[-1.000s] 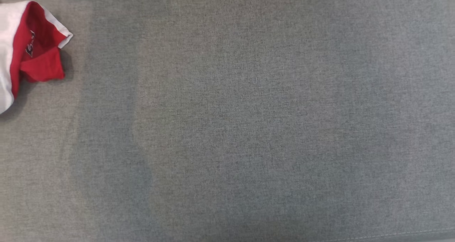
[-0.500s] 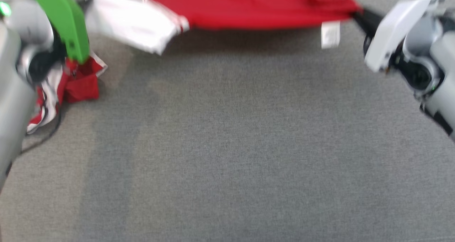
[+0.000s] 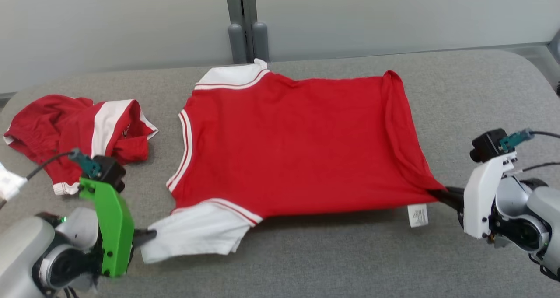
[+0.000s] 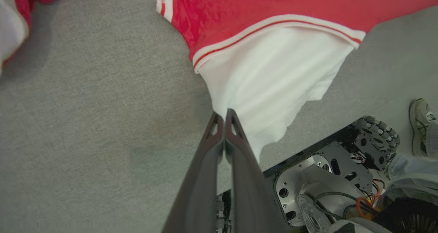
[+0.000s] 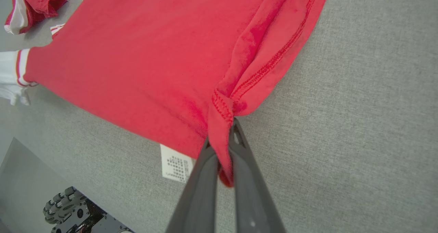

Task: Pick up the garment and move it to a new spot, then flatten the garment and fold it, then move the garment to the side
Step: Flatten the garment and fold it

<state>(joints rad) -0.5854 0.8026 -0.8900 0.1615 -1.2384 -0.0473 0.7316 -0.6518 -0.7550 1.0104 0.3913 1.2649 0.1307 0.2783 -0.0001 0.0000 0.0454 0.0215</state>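
The garment [image 3: 297,145] — a red shirt with white sleeves — lies spread across the middle of the grey table [image 3: 306,263], neck end to the robot's left, hem to its right; its far edge rests near the table's back edge, while its near edge runs stretched between the two grippers and throws a shadow on the surface below. A white label [image 3: 418,215] hangs from that near edge, close to the right-hand corner. A second garment [image 3: 78,131], red and white, sits crumpled on the table to the left, apart from the shirt; behind the table stand a pale wall and a grey post [image 3: 245,31]. In the left wrist view the robot's wheeled base [image 4: 328,181] shows past the table's edge, with a person's shoe [image 4: 420,127] near it. The left gripper [image 3: 150,235], low at the near left on its green bracket [image 3: 111,228], has its fingers pressed together on the edge of the near white sleeve [image 3: 197,236]; the right gripper [image 3: 434,194], reaching in from the near right under a white bracket [image 3: 481,197], pinches the bunched red hem corner — cloth folded between its fingers.
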